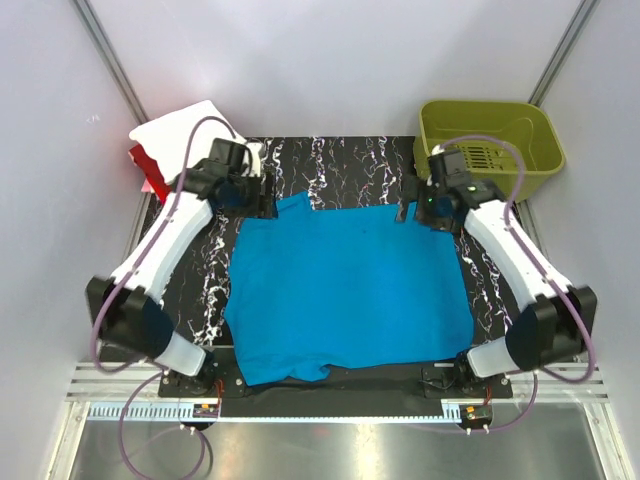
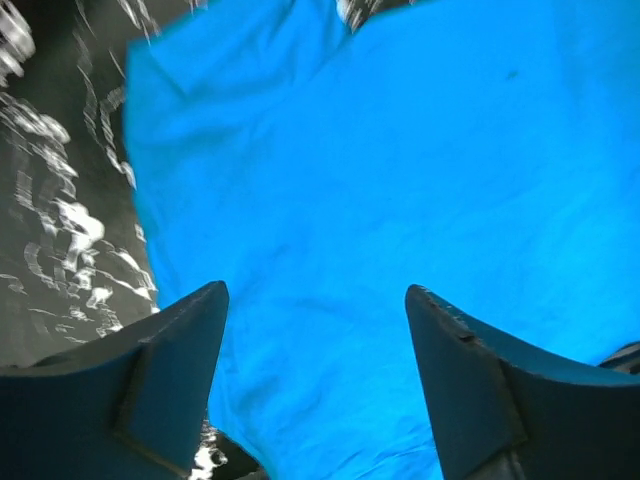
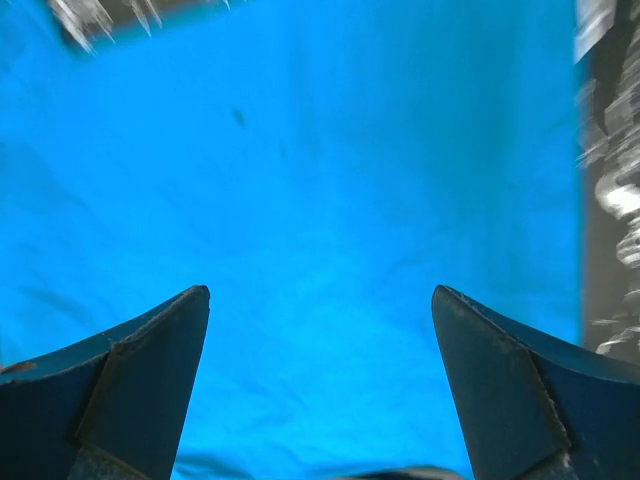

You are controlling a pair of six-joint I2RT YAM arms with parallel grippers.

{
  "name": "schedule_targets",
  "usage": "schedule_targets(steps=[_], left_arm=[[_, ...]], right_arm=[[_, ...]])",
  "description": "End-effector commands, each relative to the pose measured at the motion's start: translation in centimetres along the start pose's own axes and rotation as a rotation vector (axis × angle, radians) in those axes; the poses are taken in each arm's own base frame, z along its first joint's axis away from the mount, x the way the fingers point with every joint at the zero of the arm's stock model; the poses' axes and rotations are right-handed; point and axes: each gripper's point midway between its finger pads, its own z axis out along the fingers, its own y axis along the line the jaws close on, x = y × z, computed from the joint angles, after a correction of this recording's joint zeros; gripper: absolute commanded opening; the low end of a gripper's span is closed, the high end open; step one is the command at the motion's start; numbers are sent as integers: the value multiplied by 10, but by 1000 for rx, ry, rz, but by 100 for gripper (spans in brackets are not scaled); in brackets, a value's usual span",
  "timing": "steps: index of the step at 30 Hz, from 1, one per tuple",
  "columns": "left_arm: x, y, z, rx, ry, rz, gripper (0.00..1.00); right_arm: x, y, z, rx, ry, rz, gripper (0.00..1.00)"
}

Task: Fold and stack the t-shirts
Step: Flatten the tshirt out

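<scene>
Hovering over turquoise t-shirt [image 1: 345, 290], left gripper [image 2: 315, 290], right gripper [image 3: 320, 290] (jaws apart)

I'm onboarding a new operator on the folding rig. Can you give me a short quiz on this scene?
1. True or false: the turquoise t-shirt lies on the table, outside the olive basket.
2. The left gripper and right gripper are: A both open; B both shut; C one each.
3. Fill in: the white t-shirt lies at the table's far ____ corner.
Key: 1 true; 2 A; 3 left.
</scene>
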Motion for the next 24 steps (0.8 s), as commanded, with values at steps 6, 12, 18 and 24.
schedule_targets(steps=[6, 12, 18, 24], left_arm=[[-2, 9, 91, -42, 76, -43, 65], [2, 21, 146, -92, 162, -42, 61], [-1, 30, 177, -123, 184, -40, 59], [-7, 36, 204, -144, 198, -41, 57]], right_arm=[[54, 54, 35, -140, 88, -55, 100], [98, 87, 57, -277, 116, -48, 100], [126, 103, 78, -407, 110, 8, 98], [133, 106, 83, -438, 98, -11, 98]])
